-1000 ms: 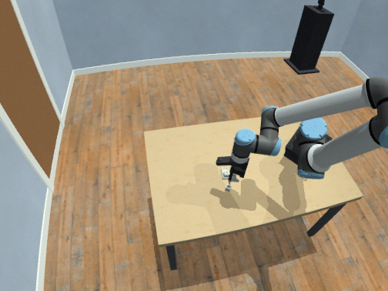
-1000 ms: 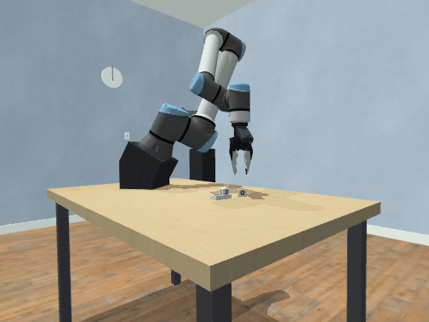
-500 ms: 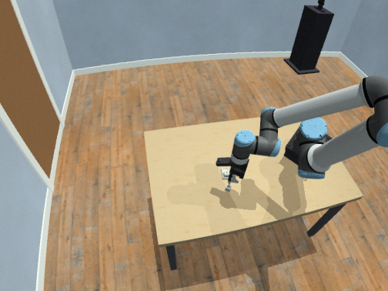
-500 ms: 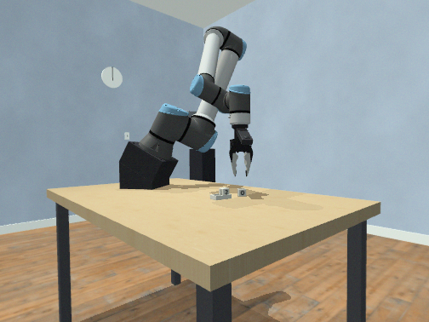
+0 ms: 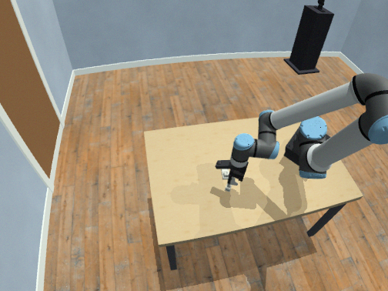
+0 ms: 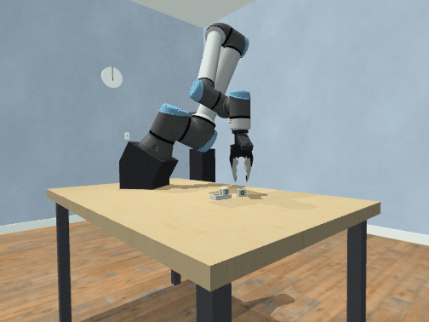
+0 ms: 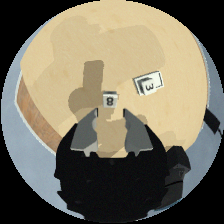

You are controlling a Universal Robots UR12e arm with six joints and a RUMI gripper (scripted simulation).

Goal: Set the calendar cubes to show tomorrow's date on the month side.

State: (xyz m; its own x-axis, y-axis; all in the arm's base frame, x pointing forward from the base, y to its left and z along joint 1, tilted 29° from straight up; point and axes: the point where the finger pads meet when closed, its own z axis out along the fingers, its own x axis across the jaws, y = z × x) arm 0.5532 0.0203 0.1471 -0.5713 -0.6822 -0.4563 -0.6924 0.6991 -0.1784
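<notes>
A small white tray (image 6: 215, 197) (image 7: 158, 76) lies near the middle of the table. One white cube (image 6: 225, 192) (image 7: 148, 86) sits in it, with "2" on its side and "3" on top. A second white cube (image 6: 242, 192) (image 7: 109, 99) stands loose on the table just right of the tray, with "0" on its side and "8" on top. My gripper (image 6: 240, 176) (image 7: 110, 108) (image 5: 228, 188) hangs a little above this loose cube. Its fingers point down, stand partly apart and hold nothing. In the top view the arm hides most of the tray and the cubes.
The wooden table (image 5: 185, 154) (image 6: 170, 221) carries the robot's dark base (image 6: 142, 168) (image 5: 308, 154) at its back. A black pedestal (image 5: 309, 36) stands on the floor far behind.
</notes>
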